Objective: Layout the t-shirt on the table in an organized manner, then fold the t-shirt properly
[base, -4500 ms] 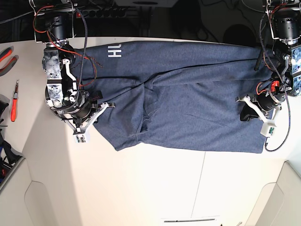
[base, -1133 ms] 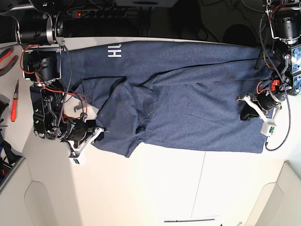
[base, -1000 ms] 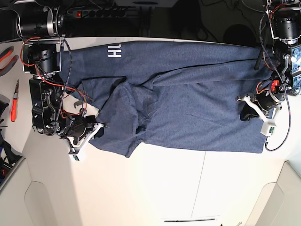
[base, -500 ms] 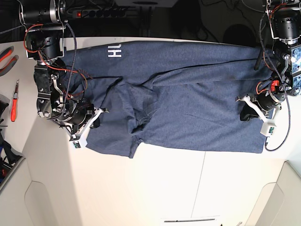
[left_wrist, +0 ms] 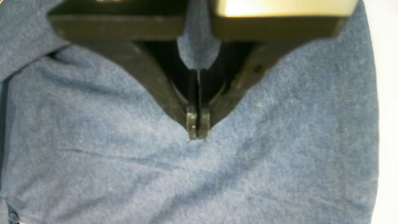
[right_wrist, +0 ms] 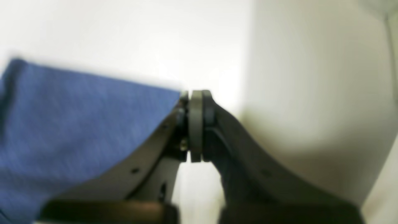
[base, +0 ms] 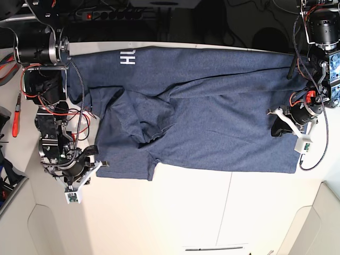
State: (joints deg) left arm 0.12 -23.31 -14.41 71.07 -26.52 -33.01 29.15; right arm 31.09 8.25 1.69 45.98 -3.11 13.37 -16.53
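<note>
The navy t-shirt (base: 212, 111) lies spread across the far half of the white table (base: 186, 212), with its white lettering (base: 128, 57) at the far left. In the base view my right gripper (base: 101, 163) is at the shirt's lower-left corner. In the right wrist view that gripper (right_wrist: 196, 96) is shut on nothing by the corner of the t-shirt (right_wrist: 77, 118), just above the table (right_wrist: 124, 37). My left gripper (base: 274, 129) hovers above the shirt's right end. Close up, the left gripper (left_wrist: 196, 132) is shut with its tips above the t-shirt (left_wrist: 108, 161), and wrinkles run beneath them.
Red-handled tools (base: 16, 114) lie on the table's left edge beside the right arm. A thin dark seam (base: 227, 204) crosses the near part of the table. Cables and a power strip (base: 106, 13) lie beyond the far edge. The table's near corners are rounded.
My right gripper has moved toward the near edge and slightly left, and the bunched left part has spread flatter. The left arm has not moved.
</note>
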